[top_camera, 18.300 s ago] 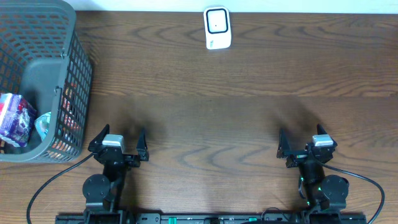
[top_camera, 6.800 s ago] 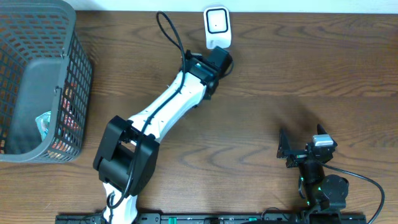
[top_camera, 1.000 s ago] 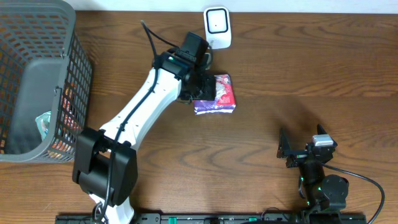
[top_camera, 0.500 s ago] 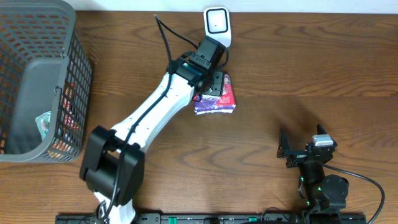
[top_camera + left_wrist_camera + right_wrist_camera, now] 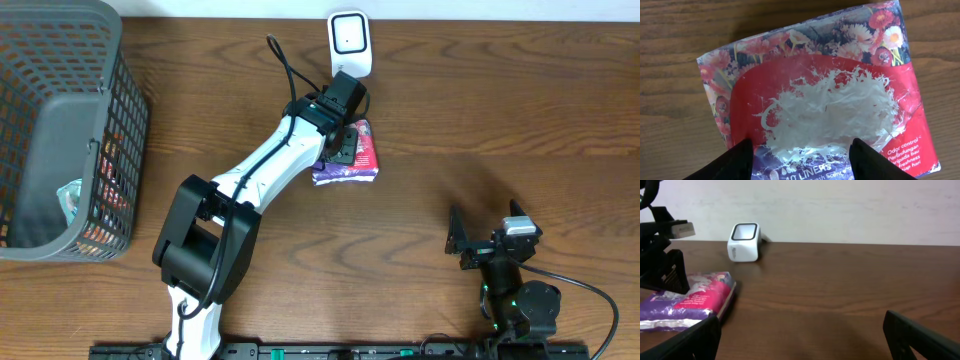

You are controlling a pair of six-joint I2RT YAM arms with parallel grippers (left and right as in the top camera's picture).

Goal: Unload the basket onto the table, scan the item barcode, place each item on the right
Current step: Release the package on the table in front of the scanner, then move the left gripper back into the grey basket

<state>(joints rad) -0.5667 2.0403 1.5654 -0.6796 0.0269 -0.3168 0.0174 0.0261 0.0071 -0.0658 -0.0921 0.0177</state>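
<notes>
The left arm is reaching long across the wooden table (image 5: 500, 120), its white link slanting toward the far edge and the wrist bending down. The left gripper (image 5: 342, 142) is hanging over the pack of liners (image 5: 360, 160), its dark fingers (image 5: 737, 161) standing partly apart above the pack's near edge, clamping nothing. I cannot tell whether the tips are touching the wrapper. The pack is lying flat on the table just in front of the white scanner (image 5: 349, 45), glossy plastic with a flower print, a red panel and a purple band, glare washing out its middle. The right gripper (image 5: 486, 226) is sitting low at the near edge, fingers spread wide, empty. A grey mesh basket (image 5: 112, 100) is standing at the left.
</notes>
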